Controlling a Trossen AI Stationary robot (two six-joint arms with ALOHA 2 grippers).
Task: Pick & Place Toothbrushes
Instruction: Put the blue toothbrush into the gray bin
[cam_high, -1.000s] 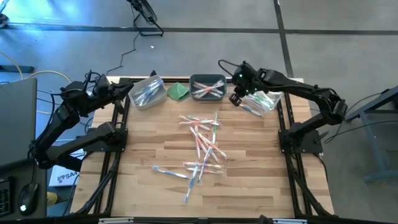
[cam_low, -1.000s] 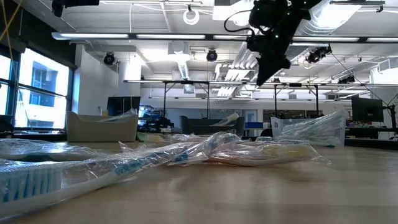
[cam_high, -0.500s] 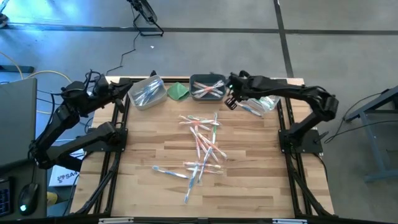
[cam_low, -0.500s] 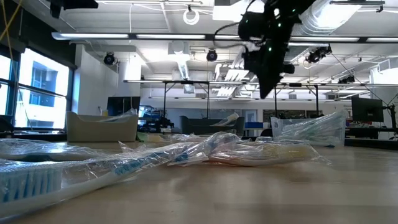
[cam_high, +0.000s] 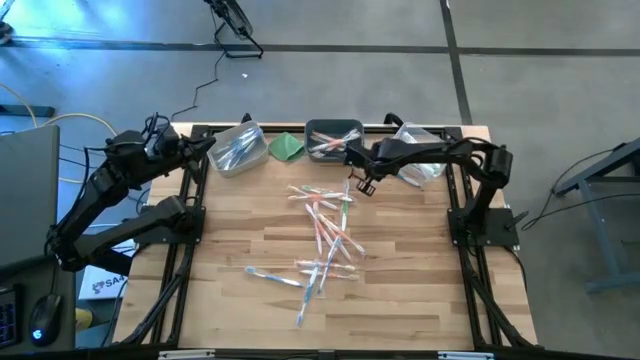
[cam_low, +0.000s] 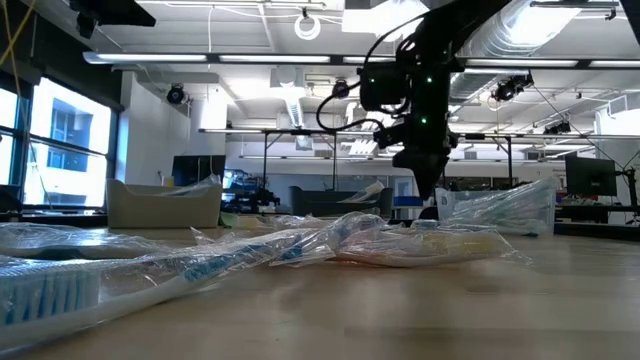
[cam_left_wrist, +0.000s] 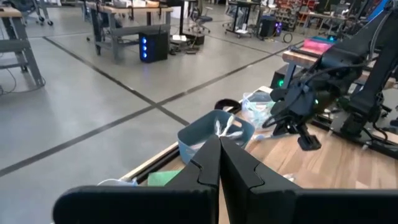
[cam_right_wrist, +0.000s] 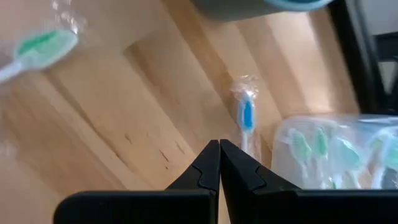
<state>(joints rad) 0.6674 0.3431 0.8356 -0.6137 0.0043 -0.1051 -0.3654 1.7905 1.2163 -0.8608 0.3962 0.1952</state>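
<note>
— Where are the toothbrushes (cam_high: 325, 232)?
— Scattered mid-table (cam_high: 420, 290); more fill the bins (cam_high: 334, 142) at the far edge.
— And the grippers?
— The right gripper (cam_high: 364, 185), empty and closed, hangs to the right of the pile's far end. The left gripper (cam_high: 205, 147), closed, waits by the left bin.

Loose toothbrushes (cam_high: 322, 232), thin clear-wrapped sticks with blue, green and pink-orange parts, lie criss-crossed flat in a scattered pile at the middle of the worktop (cam_high: 420, 290); more fill the bins along its far edge.
</note>
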